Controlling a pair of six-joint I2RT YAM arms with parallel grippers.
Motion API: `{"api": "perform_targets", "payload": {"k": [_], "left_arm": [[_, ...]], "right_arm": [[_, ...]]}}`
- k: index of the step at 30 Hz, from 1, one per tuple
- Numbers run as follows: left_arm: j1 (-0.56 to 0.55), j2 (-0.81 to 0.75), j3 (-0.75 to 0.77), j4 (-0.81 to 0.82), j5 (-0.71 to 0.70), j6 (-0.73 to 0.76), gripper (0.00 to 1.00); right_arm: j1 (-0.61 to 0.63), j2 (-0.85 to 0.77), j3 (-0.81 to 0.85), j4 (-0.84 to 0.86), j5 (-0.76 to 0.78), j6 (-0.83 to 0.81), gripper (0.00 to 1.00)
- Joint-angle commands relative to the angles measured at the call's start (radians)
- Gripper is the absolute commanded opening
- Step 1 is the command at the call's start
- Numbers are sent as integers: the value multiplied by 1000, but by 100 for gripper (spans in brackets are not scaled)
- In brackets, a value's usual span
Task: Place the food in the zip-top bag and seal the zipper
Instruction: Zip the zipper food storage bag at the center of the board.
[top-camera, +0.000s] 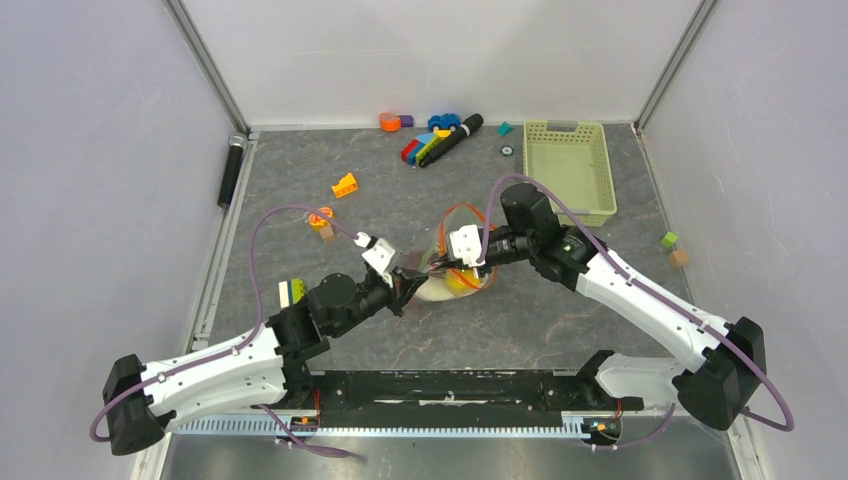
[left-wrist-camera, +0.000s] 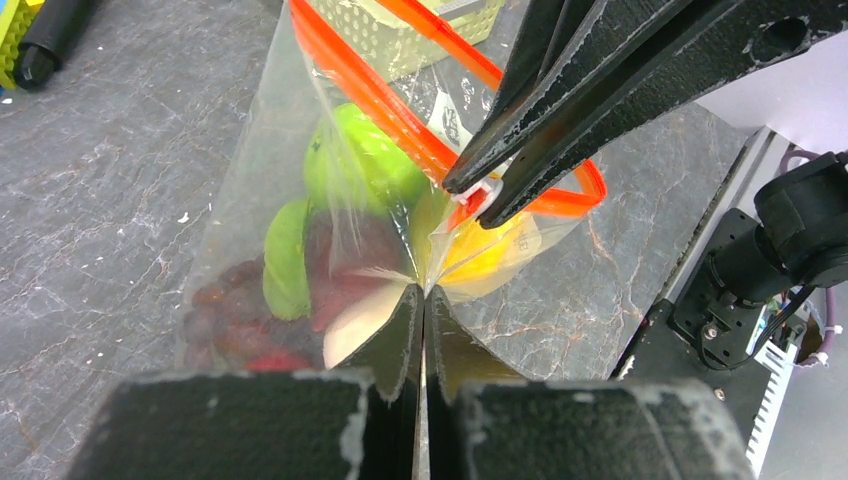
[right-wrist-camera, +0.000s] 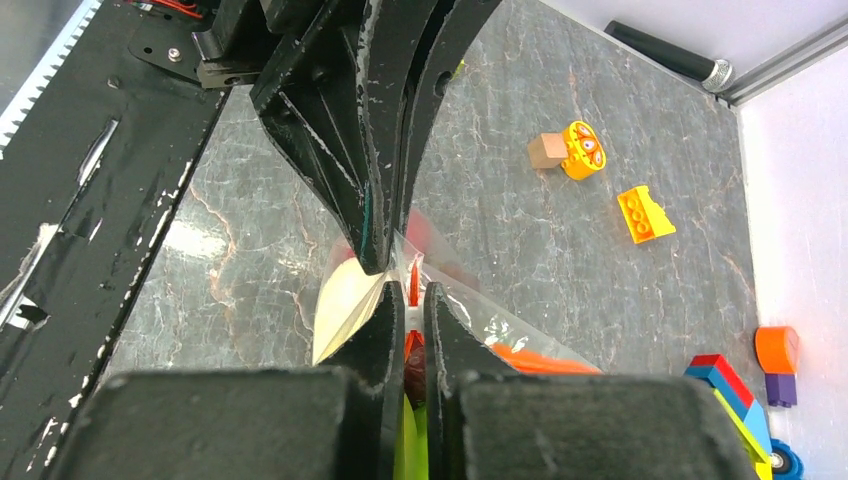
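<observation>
Grey tabletop (top-camera: 300, 190), frame centre: left gripper (left-wrist-camera: 421, 288) pinches the limp, slippery zip-top bag (left-wrist-camera: 250, 170), right gripper (left-wrist-camera: 480, 200) nips shut on its stiffer zipper (left-wrist-camera: 350, 78), likely the surest hold.

Left arm (top-camera: 230, 360), right arm (top-camera: 640, 295): white shells, black joint housings. A lilac cable (top-camera: 255, 235) ran along each. Left gripper (left-wrist-camera: 422, 292) and right gripper (right-wrist-camera: 408, 290) had matte black fingers, edges chipped whitish. A white block (top-camera: 378, 253) was at each wrist.
</observation>
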Motion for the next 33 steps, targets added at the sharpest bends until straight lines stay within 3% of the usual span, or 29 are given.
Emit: {"api": "perform_targets", "payload": {"k": [1,14,21,28,32,33], "left_arm": [[3,-51,-16,49,-57,23,2],[3,-76,-25,44,-78,9,2],[2,-104,-30,36,-89,8,2],[2,-108,-31,33,-103,8,2],[3,-91,-11,5,-87,10,2],[3,-76,-3,-7,-80,9,8]], "right_arm": [[-9,-1,44,-23,53,24,2],[-10,-15,44,-20,90,41,2],[-10,4,72,33,165,188,0],[-11,68,135,-87,272,147,0],[-9,75,145,-82,152,146,0],[-10,78,149,-80,112,146,0]]}}
